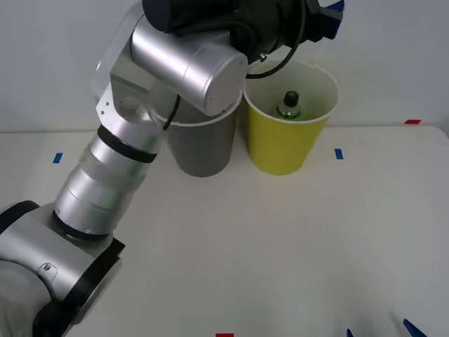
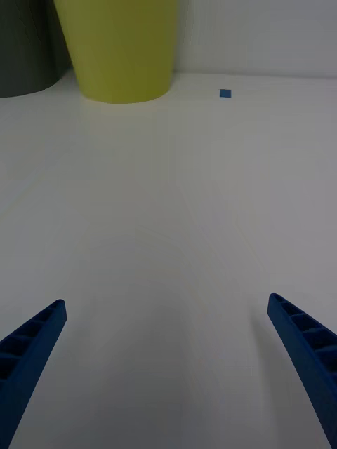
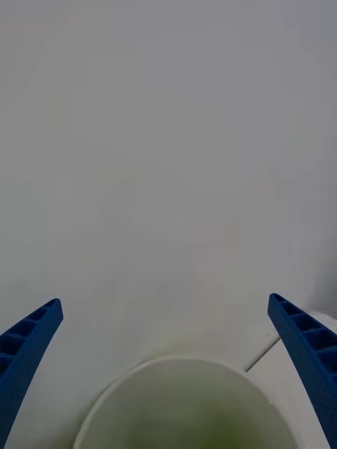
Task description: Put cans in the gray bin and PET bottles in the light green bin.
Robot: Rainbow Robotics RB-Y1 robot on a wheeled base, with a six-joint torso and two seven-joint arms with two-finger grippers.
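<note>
The light green bin (image 1: 287,144) stands at the back of the table, right of the gray bin (image 1: 205,149). A small green PET bottle (image 1: 289,105) with a dark cap stands inside the light green bin. My left gripper (image 1: 332,17) is raised above that bin's far rim, open and empty; in the left wrist view the open left gripper (image 3: 165,309) looks down at the bin's white rim (image 3: 140,372). Low at the near right, my right gripper (image 1: 379,330) is open and empty, and the right wrist view of it (image 2: 165,305) faces both bins. Cans are out of view.
My left arm (image 1: 119,161) crosses the table's left side and hides part of the gray bin. Blue tape marks (image 1: 339,153) and a red mark (image 1: 412,121) lie on the white table (image 1: 280,246). A pale wall rises behind the bins.
</note>
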